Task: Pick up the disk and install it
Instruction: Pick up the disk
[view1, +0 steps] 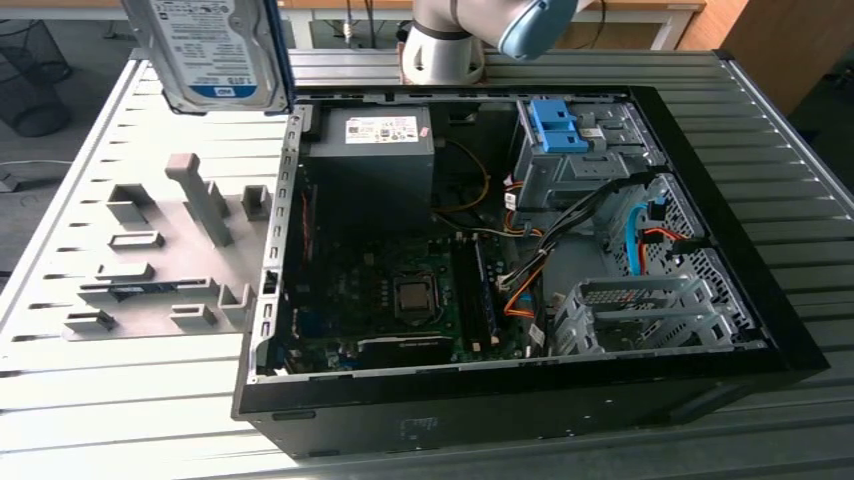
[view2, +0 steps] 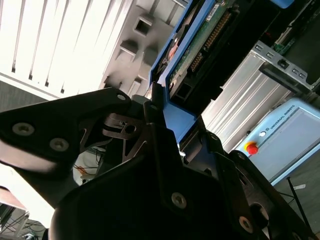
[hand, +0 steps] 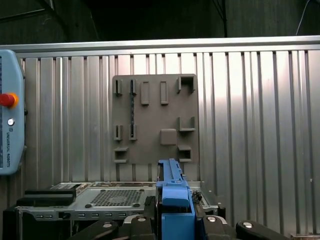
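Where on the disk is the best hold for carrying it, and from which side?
Probably the blue rail at one short end, pinched across the disk's thin body, as the gripper grips it in the first wrist view. The flat faces carry a label and a circuit board, so an end-on approach keeps the grip off both.

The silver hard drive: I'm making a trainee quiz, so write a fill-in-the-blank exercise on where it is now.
The gripper is shut on the ____ plastic rail of the flat silver hard drive.
Held in the air, the hard drive is ____ the open black computer case, not inside.
The grey fixture plate lies to the exterior view's ____ of the case.
Missing: blue; outside; left.
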